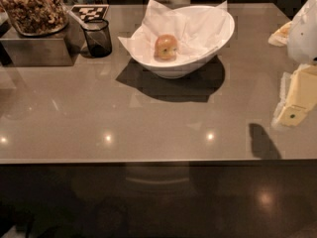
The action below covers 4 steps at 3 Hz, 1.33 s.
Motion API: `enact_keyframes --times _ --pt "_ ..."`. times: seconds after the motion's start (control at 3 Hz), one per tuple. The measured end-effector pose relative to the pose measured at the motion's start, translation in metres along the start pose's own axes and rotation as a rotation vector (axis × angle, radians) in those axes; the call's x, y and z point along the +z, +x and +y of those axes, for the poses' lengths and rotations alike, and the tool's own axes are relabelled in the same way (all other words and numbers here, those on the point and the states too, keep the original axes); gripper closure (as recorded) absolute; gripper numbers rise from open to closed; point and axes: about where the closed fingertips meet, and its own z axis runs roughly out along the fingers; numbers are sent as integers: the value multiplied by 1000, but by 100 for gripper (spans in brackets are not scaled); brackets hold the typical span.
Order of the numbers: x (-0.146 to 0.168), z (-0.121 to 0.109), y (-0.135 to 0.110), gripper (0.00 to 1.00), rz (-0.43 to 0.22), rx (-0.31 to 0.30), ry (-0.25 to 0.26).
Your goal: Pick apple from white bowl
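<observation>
the apple (166, 47) sits in the white bowl (179, 69), upper middle of the frame. the gripper (296, 101) hangs at the right edge over the counter (148, 125), so the apple lies up-left, well apart. jaws wide or narrow: wide.

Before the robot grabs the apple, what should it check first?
1. Apple in sight, lying in the white bowl: ok.
2. Nothing on top of the apple; the paper lies under and behind it: ok.
3. Bowl resting on the table, not tipped over: ok.
4. Dark glass cup standing apart, left of the bowl: ok.
5. End effector above the apple: not ok; it is over the table's right edge, well away from the bowl.
</observation>
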Motion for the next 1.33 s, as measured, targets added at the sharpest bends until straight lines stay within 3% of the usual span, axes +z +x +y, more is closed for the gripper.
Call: enact_keyframes --times 0.33,0.67,1.0,1.33 --pt "0 0 0 0 0 0 0" --pt "-3 -9 -3 0 -10 22 46" --pt "-11 -39 -6 0 -91 92 155" --pt "-20 -87 -12 0 -232 157 273"
